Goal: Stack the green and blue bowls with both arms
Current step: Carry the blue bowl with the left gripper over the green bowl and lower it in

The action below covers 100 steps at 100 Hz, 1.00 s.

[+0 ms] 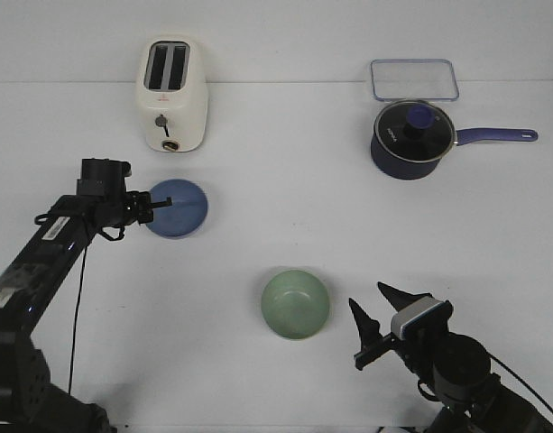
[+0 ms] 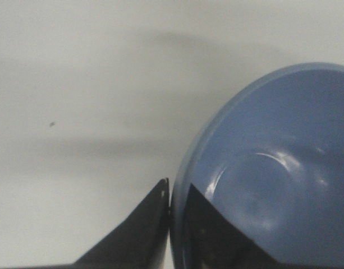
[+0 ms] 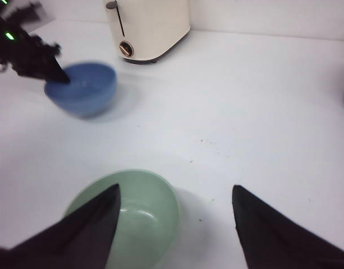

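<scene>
The periwinkle blue bowl (image 1: 180,208) is at the left of the table. My left gripper (image 1: 153,206) is shut on its near-left rim, one finger inside and one outside, as the left wrist view shows (image 2: 177,188) against the bowl (image 2: 273,168). The pale green bowl (image 1: 295,304) sits at the front centre. My right gripper (image 1: 367,296) is open and empty just to its right, not touching it. In the right wrist view the green bowl (image 3: 146,216) lies by one finger (image 3: 87,224) of the gripper (image 3: 176,188), and the blue bowl (image 3: 85,89) looks blurred.
A cream toaster (image 1: 171,95) stands at the back left. A dark blue saucepan (image 1: 410,137) with a lid and long handle is at the back right, with a clear rectangular container (image 1: 414,79) behind it.
</scene>
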Available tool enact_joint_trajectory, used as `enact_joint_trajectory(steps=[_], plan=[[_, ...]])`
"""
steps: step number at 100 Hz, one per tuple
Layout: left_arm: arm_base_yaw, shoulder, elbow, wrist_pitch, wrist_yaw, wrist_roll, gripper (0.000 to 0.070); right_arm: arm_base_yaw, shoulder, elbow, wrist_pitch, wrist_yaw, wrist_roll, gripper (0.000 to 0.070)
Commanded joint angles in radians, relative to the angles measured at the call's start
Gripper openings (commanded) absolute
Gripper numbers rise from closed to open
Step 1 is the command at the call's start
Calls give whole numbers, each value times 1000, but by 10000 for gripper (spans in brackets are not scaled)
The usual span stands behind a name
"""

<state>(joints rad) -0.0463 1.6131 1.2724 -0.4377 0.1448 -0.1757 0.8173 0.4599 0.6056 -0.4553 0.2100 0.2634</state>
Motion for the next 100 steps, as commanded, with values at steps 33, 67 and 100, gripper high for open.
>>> enact_joint_trajectory(steps=[33,67,100], plan=[[-354,-267,19,-111,45,-2,10,9,5,3,13,34,8,406],[-674,-173,-96,2,-60,-98,10,9,4,3,13,34,8,406],[-750,-73,-96,21,-93,-102,196,9,4,3,13,34,7,406]])
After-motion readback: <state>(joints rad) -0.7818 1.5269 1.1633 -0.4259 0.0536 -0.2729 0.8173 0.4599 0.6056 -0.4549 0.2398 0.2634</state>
